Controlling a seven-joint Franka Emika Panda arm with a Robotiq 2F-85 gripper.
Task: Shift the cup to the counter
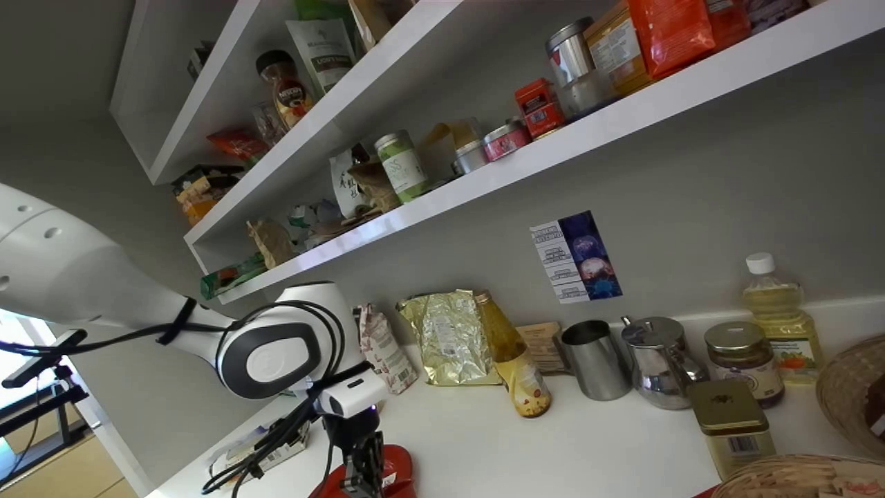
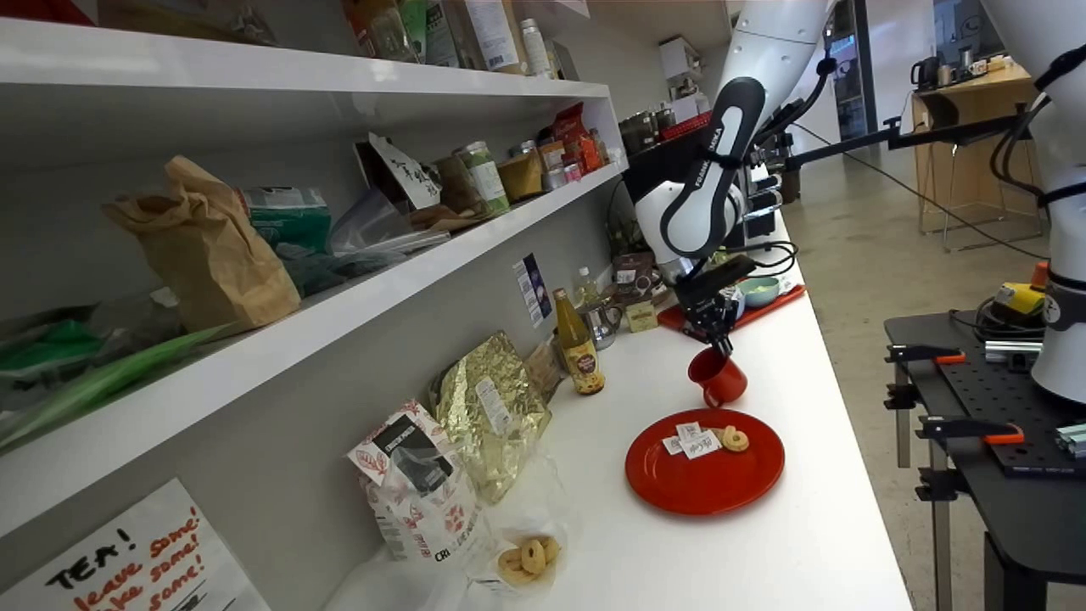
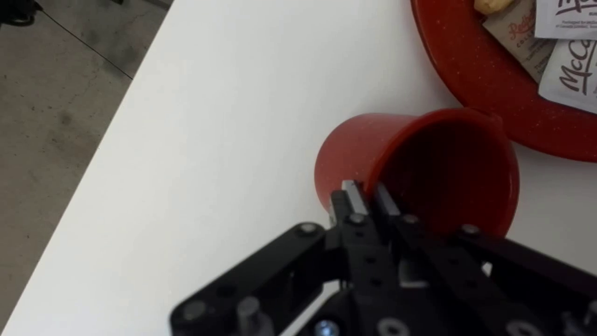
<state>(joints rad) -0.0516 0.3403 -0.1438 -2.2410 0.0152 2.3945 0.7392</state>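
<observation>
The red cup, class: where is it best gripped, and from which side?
Probably by the rim of the red cup, on the side away from the red plate, from above: its thin edge and open, tilted mouth let the claw straddle it, as now.

A sign point(image 2: 144, 556) reads "TEA!", packet point(image 3: 572, 74) "McCa", jar point(image 1: 287, 91) "NESCAFE".

The gripper point(image 3: 369, 191) is blurred; the white counter point(image 3: 200, 135) beside it, bright; the red mug point(image 3: 433, 163) at its tips, shadowed inside.

Cup point(image 2: 721, 379) beside plate point(image 2: 696, 484), contact unclear
</observation>
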